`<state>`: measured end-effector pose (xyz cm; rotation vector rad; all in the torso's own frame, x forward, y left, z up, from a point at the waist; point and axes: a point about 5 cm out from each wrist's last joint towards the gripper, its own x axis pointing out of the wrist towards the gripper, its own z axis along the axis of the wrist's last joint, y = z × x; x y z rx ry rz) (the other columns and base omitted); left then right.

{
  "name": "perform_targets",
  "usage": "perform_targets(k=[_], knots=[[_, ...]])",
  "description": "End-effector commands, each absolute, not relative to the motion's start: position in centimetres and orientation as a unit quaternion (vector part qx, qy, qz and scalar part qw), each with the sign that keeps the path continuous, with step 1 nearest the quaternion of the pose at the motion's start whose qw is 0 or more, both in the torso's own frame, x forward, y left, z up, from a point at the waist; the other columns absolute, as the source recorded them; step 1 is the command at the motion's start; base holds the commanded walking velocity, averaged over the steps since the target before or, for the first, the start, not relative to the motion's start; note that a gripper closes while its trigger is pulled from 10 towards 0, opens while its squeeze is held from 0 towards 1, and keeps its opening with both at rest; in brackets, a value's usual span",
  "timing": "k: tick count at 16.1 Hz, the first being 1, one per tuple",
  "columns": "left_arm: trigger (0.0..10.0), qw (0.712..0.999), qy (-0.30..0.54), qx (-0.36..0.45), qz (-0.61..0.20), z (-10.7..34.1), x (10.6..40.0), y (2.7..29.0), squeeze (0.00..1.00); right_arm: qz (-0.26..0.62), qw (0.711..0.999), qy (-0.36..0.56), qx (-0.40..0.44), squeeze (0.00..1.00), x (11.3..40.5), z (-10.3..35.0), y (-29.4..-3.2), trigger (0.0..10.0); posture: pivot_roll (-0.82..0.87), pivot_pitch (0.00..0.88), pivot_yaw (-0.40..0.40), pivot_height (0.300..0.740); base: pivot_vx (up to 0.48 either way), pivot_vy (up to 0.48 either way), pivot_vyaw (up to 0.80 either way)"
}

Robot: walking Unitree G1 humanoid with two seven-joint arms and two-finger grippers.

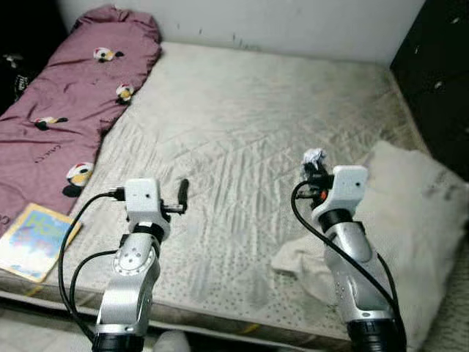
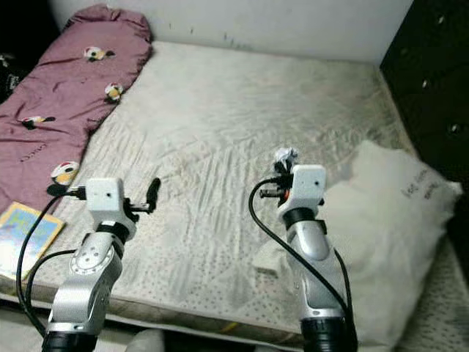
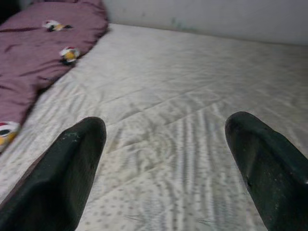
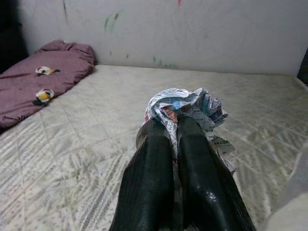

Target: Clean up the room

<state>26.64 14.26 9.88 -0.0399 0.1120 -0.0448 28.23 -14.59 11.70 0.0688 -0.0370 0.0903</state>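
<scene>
Far left, a dark shape (image 1: pixel 16 73) is sitting in shadow beside the bed and I can't make out what it is. The purple blanket (image 1: pixel 66 95) with little cartoon prints is lying along the left side of the mattress (image 1: pixel 242 125), its left part getting cut off by the frame. Near its near end a colourful book (image 1: pixel 33 240) is lying flat at the mattress's near-left corner.

The left pincer (image 3: pixel 163 144) is hovering over bare mattress with its fingers spread wide, gripping nothing and touching nothing.

Moving right, the right pincer (image 4: pixel 174 139) is clenching a crumpled wad of printed paper (image 4: pixel 185 107), fingers pressed nearly together, the wad bulging out past the tips. It's being held up above the mattress, right of the middle. The arm is hiding part of a whitish cloth (image 1: pixel 300 262) lying just below it. On the right a white pillow (image 1: pixel 414 213) is running off the frame edge.
</scene>
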Motion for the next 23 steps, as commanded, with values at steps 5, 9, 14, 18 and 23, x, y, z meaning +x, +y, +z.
perform_targets(k=[5,9,14,18,23], knots=[[10.0,0.998,0.05,-0.024,-0.019,10.16,26.84,14.35,0.0,0.046,0.998,-0.012,0.043,0.0,28.74,11.74,-14.4,10.0,-0.02,0.0,-0.028,0.74,0.0,0.339,0.0],[10.0,0.998,0.039,-0.028,-0.034,10.54,27.13,14.2,0.0,0.027,0.999,-0.011,0.035,0.0,28.44,11.55,-15.06,10.0,-0.03,0.0,-0.02,0.74,0.0,0.48,0.0],[10.0,0.997,0.044,-0.046,-0.038,10.32,26.82,13.91,0.0,0.029,0.999,-0.009,0.037,0.0,28.89,11.55,-14.63,10.0,-0.01,0.0,-0.023,0.74,0.0,0.48,0.0],[10.0,0.997,0.046,-0.046,-0.036,9.99,26.52,14.19,0.0,0.027,0.999,-0.008,0.036,0.0,28.73,11.47,-14.68,10.0,-0.02,0.0,-0.021,0.74,0.0,0.48,0.0],[10.0,0.997,0.05,-0.05,-0.041,10.12,26.61,13.89,0.0,0.028,0.999,-0.003,0.031,0.0,28.7,11.32,-14.65,10.0,-0.02,0.0,-0.026,0.74,0.0,0.48,0.0]])
